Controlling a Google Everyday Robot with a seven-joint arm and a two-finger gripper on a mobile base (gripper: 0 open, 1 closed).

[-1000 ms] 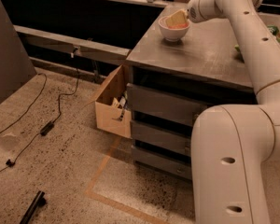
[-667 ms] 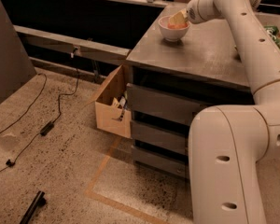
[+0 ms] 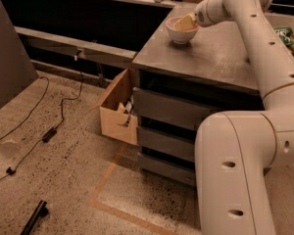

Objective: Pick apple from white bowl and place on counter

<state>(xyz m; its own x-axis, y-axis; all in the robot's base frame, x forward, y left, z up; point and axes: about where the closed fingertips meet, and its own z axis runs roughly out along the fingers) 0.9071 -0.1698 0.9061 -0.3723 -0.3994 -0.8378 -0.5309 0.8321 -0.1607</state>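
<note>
Tool (image 3: 186, 23) dipped into the white bowl (image 3: 180, 35) near the far edge of the bench (image 3: 210, 58), scarcely shifted over the last second. The apple (image 3: 174, 21) lies in the bowl, largely hidden beneath it. Whether the tool is wide or closed cannot be told. The grasp is probably under way, the lift not begun.

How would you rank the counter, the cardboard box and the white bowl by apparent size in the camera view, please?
Largest: counter.
Next: cardboard box.
Smallest: white bowl; it sits farther back, but the gap is plain.
The claw is at the bowl's rim.
</note>
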